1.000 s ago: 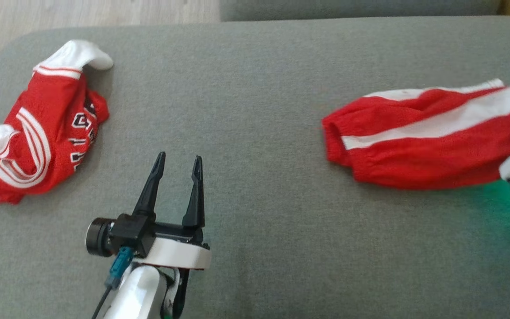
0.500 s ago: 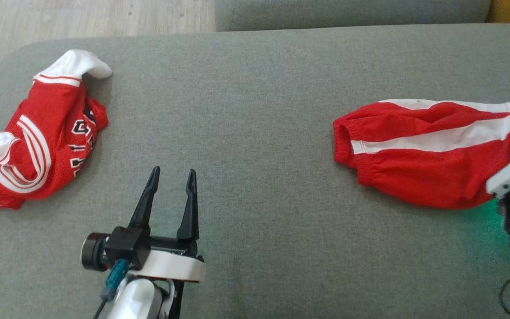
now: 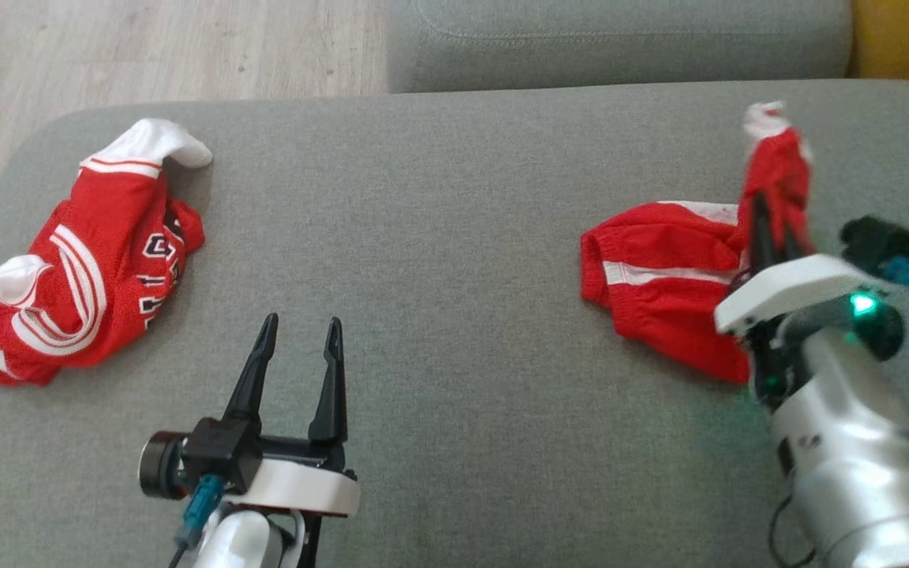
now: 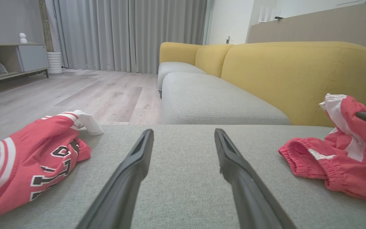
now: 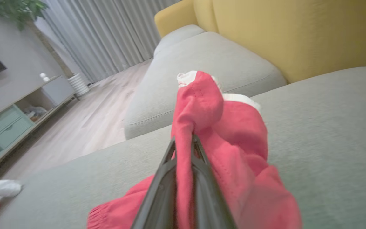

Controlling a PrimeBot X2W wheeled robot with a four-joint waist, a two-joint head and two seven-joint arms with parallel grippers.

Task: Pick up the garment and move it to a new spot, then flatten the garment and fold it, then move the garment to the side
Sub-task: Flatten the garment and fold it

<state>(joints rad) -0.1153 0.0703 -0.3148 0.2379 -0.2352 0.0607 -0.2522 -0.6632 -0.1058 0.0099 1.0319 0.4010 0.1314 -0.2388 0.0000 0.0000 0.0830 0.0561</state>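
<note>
Red shorts with white stripes [image 3: 660,276] lie at the right of the grey sofa seat [image 3: 454,237]. My right gripper [image 3: 766,209] is shut on their right end, which hangs bunched above the seat; the elastic waist end rests on the cushion. The right wrist view has red cloth [image 5: 233,133] pinched between the shut fingers [image 5: 183,141]. In the left wrist view the shorts [image 4: 329,165] sit at the right. My left gripper [image 3: 301,323] stands open over bare cushion, nothing between its fingers [image 4: 183,133]. A crumpled red jersey [image 3: 91,260] lies far left.
The seat's rounded left edge drops to a wooden floor [image 3: 147,47]. Another grey seat [image 3: 620,39] adjoins at the back. A yellow backrest [image 4: 297,73] rises along the right. The jersey [image 4: 27,159] lies to the left of my left fingers.
The right gripper has come in from the right edge and raised the shorts' right end, so the cloth now bunches upward. The head camera has shifted. The left gripper stays open and still.
</note>
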